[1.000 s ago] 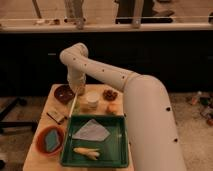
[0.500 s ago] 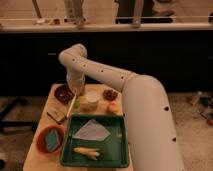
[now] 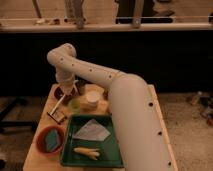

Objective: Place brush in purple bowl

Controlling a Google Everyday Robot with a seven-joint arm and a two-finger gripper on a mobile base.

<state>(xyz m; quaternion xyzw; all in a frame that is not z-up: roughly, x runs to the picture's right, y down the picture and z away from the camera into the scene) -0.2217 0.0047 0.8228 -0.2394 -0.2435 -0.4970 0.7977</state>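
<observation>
Arm reaches fwd over desk [image 3: 40, 155], elbow bent, wrist pointing down. Gripper [image 3: 67, 90] just above purple bowl [image 3: 61, 93] at far-left, fingers shut, holding brush [image 3: 59, 103], hanging from gripper.

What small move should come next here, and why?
Probably open the jaws to drop the brush. The gripper sits at the purple bowl, shut, while the brush slants down from the fingers, not inside yet.
</observation>
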